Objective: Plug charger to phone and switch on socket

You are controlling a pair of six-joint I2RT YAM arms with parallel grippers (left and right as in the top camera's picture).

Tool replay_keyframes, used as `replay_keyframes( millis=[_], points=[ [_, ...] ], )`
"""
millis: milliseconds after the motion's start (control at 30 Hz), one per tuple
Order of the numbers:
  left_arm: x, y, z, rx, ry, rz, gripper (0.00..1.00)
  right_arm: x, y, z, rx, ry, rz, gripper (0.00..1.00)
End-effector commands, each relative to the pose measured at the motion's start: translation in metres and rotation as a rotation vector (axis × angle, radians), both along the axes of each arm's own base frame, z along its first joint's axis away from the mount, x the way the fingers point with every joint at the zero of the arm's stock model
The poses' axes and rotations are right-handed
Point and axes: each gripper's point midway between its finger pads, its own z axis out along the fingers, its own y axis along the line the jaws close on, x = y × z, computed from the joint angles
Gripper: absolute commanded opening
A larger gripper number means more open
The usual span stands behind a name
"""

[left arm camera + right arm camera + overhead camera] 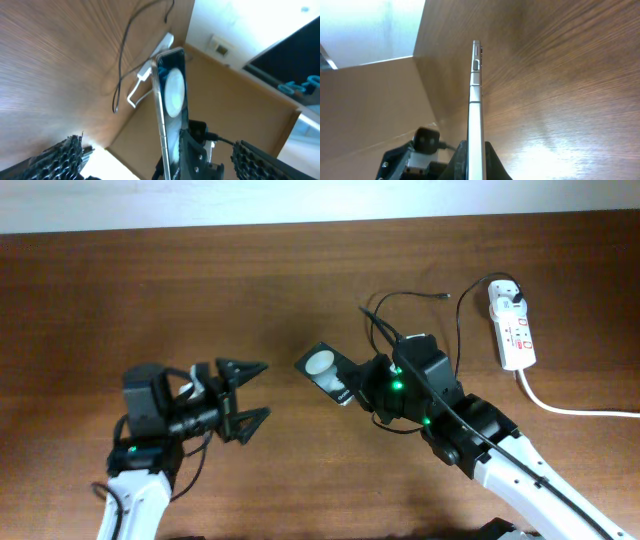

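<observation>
- Step in hand: handing the phone point(322, 364) over to the left gripper; the right gripper point(352, 388) is clamped on its lower end and holds it on edge above the table point(150, 290), the free end jutting out past its fingertips.
- In the right wrist view the phone's thin edge runs straight ahead of the fingers, with a small slot showing near the far end; whether that is the charging port I cannot tell.
- The left gripper point(262, 390) is spread wide and empty, pointing at the phone, which stands just beyond its fingertips and apart from them.
- The charger point(412, 294) is not yet held; its connector tip point(445, 297) lies loose behind the right gripper, beyond its wrist, well apart from the left gripper.
- The socket point(514, 335) lies further out on the right arm's outer side; the white plug point(505, 293) seems seated in its far end; switch state unreadable.
- Next, I judge: close the left gripper on the phone's free end and let go with the right; then take up the connector tip, align it with the port, press it in; then press the switch.
</observation>
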Motion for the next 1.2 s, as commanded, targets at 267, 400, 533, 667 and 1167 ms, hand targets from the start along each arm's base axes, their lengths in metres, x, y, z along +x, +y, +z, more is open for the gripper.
replay_keyframes(
  millis=[267, 400, 533, 667, 1167],
  points=[
    [0.012, -0.054, 0.016, -0.113, 0.042, -0.046, 0.98, -0.012, 0.022, 0.016, 0.160, 0.131, -0.037, 0.04],
    [0.011, -0.055, 0.016, -0.128, 0.073, -0.034, 0.90, -0.015, 0.038, 0.027, 0.190, 0.088, -0.020, 0.04],
    [0.012, -0.055, 0.016, -0.146, 0.106, -0.020, 0.79, -0.016, 0.049, 0.019, 0.206, 0.132, -0.048, 0.04],
    [0.017, -0.052, 0.014, -0.134, 0.106, 0.016, 0.63, -0.021, 0.061, -0.003, 0.209, 0.246, -0.078, 0.04],
    [0.026, -0.045, 0.010, -0.099, 0.084, 0.074, 0.39, -0.021, 0.082, 0.017, 0.338, 0.262, -0.016, 0.04]
  ],
)
